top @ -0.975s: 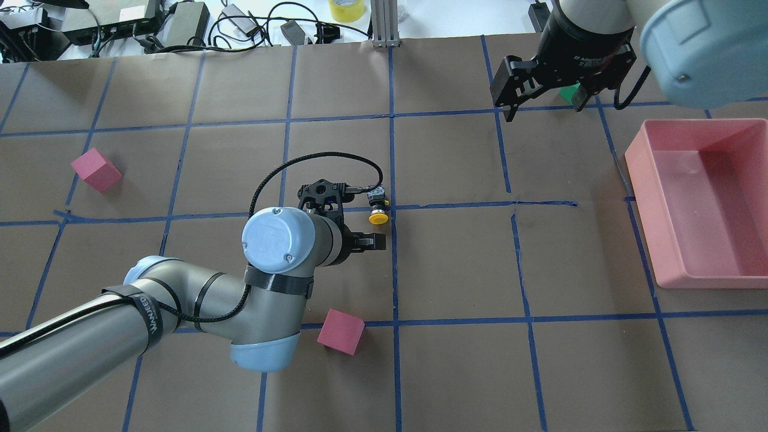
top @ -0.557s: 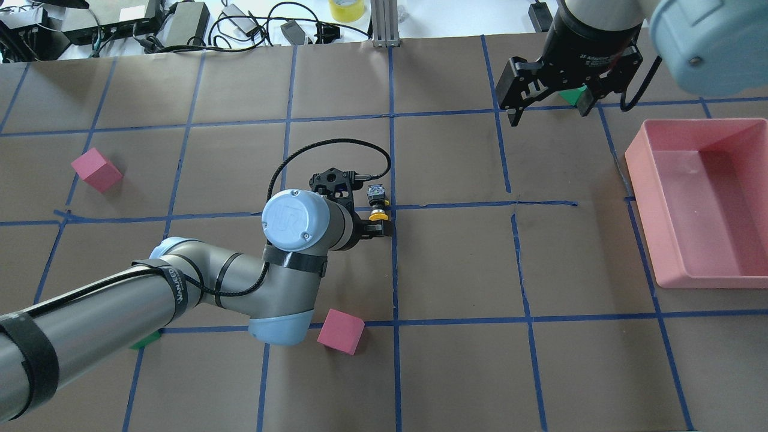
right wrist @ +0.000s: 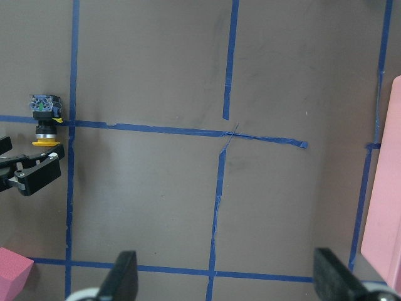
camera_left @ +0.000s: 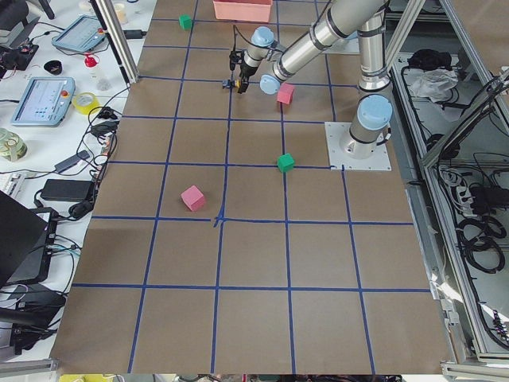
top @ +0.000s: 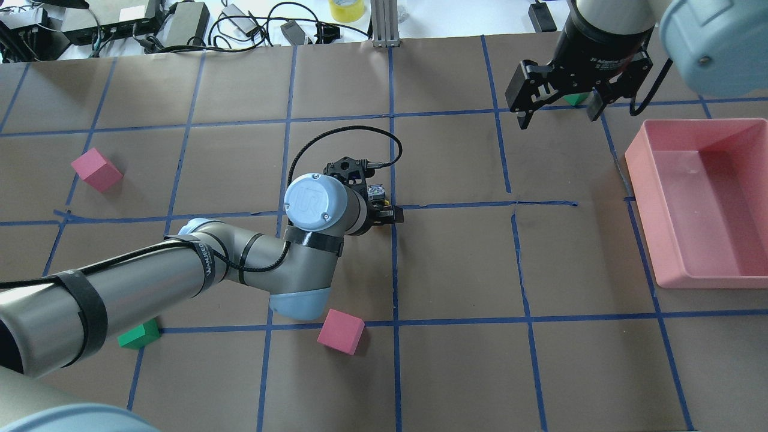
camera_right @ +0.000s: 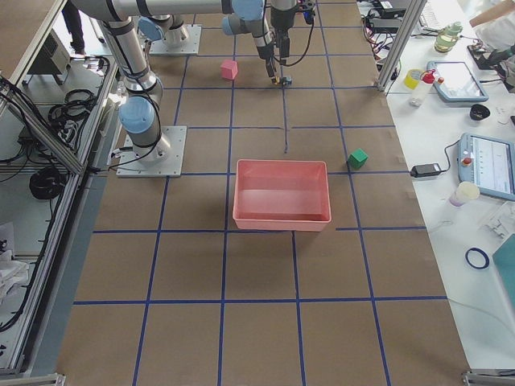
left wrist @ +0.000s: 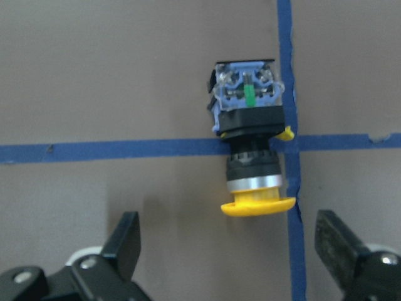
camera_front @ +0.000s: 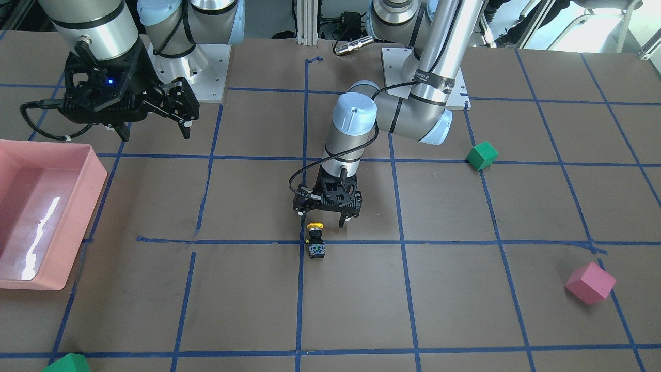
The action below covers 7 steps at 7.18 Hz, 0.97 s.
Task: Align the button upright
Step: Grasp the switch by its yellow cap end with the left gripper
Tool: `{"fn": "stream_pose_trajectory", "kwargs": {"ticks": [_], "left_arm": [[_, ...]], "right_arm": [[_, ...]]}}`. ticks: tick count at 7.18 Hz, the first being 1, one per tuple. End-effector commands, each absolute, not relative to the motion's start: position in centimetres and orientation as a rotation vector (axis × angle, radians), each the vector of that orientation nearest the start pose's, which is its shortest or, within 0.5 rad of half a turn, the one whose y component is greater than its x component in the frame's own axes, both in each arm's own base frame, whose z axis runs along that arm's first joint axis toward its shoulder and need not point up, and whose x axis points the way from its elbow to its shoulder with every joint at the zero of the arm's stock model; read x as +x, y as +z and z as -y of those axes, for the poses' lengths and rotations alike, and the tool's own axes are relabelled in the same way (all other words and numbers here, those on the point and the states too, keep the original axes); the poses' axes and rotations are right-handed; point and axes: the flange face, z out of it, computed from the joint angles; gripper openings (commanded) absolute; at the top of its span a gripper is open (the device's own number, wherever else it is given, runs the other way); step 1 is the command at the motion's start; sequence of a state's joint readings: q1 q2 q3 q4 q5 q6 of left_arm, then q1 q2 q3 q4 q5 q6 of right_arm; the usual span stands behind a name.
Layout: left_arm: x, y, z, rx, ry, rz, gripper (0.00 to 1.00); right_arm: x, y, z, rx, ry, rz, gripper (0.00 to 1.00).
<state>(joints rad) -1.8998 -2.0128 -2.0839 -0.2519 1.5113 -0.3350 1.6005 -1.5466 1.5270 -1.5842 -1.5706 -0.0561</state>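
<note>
Yellow-capped black-bodied push-button [left wrist: 250, 144] on its side across blue tape line [left wrist: 125, 152], table centre. Long axis points cap at left gripper [left wrist: 229, 244], nearer arm. Jaws wide, empty, just short of cap. Right gripper [top: 558, 117] spread, empty, well apart.

One button [camera_front: 315, 242] — four cubes [top: 340, 332] [top: 96, 170] [top: 139, 335] [top: 576, 99], one tray [top: 708, 204]

I see the button [left wrist: 250, 144] lying on a tape cross [left wrist: 293, 145] | my left gripper [left wrist: 230, 243] near it, not touching | tray [top: 714, 281] far right
</note>
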Motion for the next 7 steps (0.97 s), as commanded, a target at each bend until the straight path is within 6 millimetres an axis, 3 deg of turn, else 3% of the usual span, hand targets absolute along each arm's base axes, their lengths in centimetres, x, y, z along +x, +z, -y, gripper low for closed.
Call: {"fn": "stream_pose_trajectory", "kwargs": {"ticks": [1,2,3,5,6,7], "left_arm": [[-31.1,16.3,47.3,0.014,-0.541,-3.267,1.0],[-31.4,16.3,48.1,0.015,-0.552,-3.269,1.0],[-31.5,16.2,48.2,0.02,-0.549,-3.271,0.93],[-31.8,15.9,47.6,0.034,-0.521,-3.277,0.53],[-32.5,15.9,47.1,0.018,-0.513,-3.281,0.22],[-32.5,15.7,47.0,-0.001,-0.48,-3.282,0.0]], "right_arm": [[14.8,49.5,50.0,-0.135,-0.039,-3.14,1.0],[14.8,49.4,50.0,-0.135,-0.036,-3.139,1.0],[14.8,49.4,50.0,-0.135,-0.036,-3.14,1.0],[14.8,49.4,50.0,-0.135,-0.036,-3.14,1.0],[14.8,49.4,50.0,-0.135,-0.034,-3.139,1.0],[14.8,49.2,49.9,-0.137,-0.029,-3.14,1.0]]}}
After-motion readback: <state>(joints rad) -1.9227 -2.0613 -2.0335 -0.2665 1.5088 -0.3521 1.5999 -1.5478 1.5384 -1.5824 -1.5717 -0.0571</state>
